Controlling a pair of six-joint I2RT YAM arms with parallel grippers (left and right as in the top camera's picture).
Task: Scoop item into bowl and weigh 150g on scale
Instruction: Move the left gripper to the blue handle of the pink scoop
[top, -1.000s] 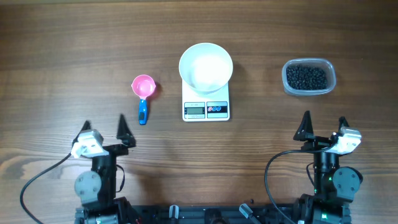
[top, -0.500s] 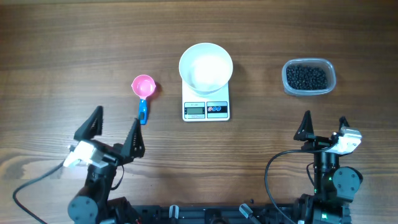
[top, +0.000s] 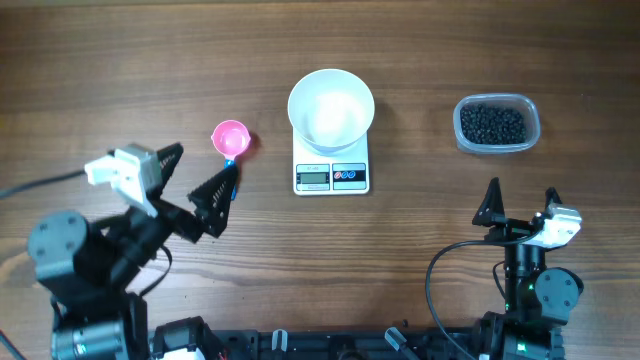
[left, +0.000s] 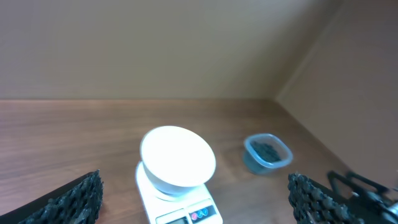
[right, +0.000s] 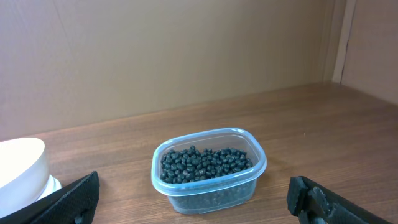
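The tiny round black beans (top: 492, 124) lie in a dark heap inside the clear rounded plastic tub (top: 537, 128), far on the right. Nearest the robot, the right gripper (top: 520, 203) has its jaws wide apart and empty, and the tub is straight ahead of it but well apart. The left gripper (top: 193, 172), also spread open and holding nothing, points nearly level, much higher than the small scoop with pink cup and blue handle (top: 231, 138). The handle's long axis runs away from the robot, cup at the far end, so I judge the left arm the nearer one. Farther, in the middle, the round white bowl (top: 331, 108) sits empty on the small white digital scale (top: 331, 176).
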